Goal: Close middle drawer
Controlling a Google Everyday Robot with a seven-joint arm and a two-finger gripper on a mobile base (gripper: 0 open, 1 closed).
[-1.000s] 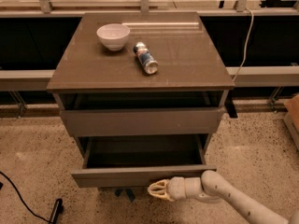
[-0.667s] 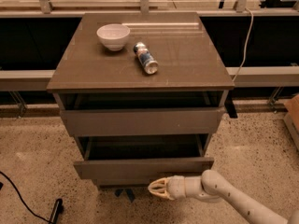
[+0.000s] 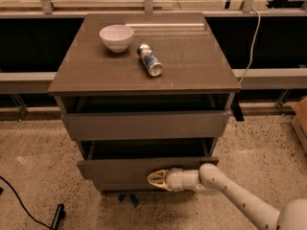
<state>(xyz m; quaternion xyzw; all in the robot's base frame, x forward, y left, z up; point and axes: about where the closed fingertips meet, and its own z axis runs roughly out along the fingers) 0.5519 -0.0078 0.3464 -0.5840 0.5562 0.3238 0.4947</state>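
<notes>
The middle drawer (image 3: 115, 169) is the second grey-brown front of the cabinet (image 3: 144, 75). It stands pulled out a short way, with a dark gap above its front. My gripper (image 3: 157, 179) is low in the camera view, at the drawer's front face right of its middle, and its cream tip touches the panel. My white arm (image 3: 230, 188) comes in from the lower right. The uppermost front (image 3: 144, 124) also sits slightly forward of the cabinet top. The lowest front is mostly hidden beneath the middle drawer.
A white bowl (image 3: 116, 36) and a can lying on its side (image 3: 149, 60) rest on the cabinet top. A black cable (image 3: 24, 205) lies on the floor at left. A white cable (image 3: 252, 37) hangs at right. A cardboard box (image 3: 301, 119) is at the right edge.
The middle drawer has slid inward toward the cabinet, showing less of its inside. My gripper has moved forward with it, staying against the front.
</notes>
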